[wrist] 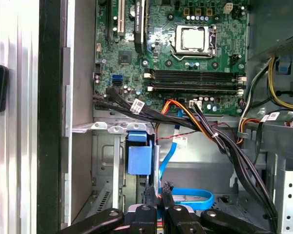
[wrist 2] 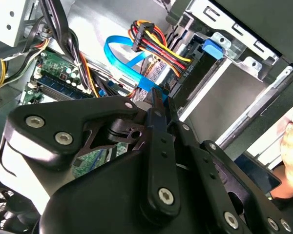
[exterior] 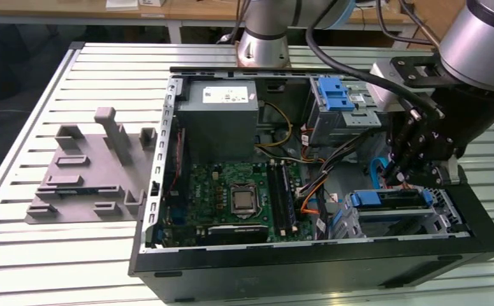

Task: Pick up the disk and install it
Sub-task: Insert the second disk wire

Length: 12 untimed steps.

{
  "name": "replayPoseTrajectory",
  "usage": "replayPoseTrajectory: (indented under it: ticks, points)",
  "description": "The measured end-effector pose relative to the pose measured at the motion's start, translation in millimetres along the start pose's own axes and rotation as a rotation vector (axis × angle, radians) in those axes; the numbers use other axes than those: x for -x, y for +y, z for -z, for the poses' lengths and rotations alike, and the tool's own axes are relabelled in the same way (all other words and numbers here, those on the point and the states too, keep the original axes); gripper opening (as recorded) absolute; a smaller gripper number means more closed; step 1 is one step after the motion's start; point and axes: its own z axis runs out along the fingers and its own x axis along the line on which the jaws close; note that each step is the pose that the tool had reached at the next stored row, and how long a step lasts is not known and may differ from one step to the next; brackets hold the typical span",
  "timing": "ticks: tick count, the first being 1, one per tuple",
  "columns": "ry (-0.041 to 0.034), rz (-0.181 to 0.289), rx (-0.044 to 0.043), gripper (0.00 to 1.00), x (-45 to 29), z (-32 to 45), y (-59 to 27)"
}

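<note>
Disk: it sits in the lower drive bay (exterior: 450, 213) at the corner of the computer case (exterior: 315, 268), on the exterior view's right. Its blue carrier (exterior: 389, 199) faces up and looks roughly level with the bay's rim. In the first wrist view the same carrier (wrist: 139, 158) shows as a blue block standing in the bay's metal frame.
Tool: it hangs just above the disk (exterior: 410, 183). In both wrist views its fingers (wrist: 151, 195) stand narrow, nearly together, with nothing clearly between them. I cannot tell whether the tips touch the carrier.
Handling: the drive is a stiff metal slab, probably dense for its size, with smooth faces that would slip under a light pinch. It is likely sensitive to knocks, and its connector edge should not be forced.
Where to hold: the plastic carrier is the sensible place, by its raised blue tab or across the two side rails. The plastic will flex a little, so a square, centred hold suits it better than one at a corner.
Cables: a blue data cable (wrist 2: 119, 53) loops just beside the fingertips. A bundle of red, yellow and black power leads (wrist 2: 156, 41) runs to the bay's end, close enough to snag.
Board: the green motherboard (wrist: 185, 44) lies beyond the bay, with its bare processor socket.
Further in: the grey power-supply box (exterior: 219, 121) and the upper cage (exterior: 342, 102) with its blue latch stand at the case's far side.
Tabletop: the slatted tabletop (exterior: 25, 127) carries a grey moulded fixture (exterior: 89, 172), well apart from the case.
</note>
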Motion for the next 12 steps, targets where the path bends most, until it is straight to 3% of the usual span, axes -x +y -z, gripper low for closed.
replayPoseTrajectory:
  ticks: [12]
  points:
    - [0.0012, 0.0, -0.0017, 0.16, -5.0, -1.3, 0.1]
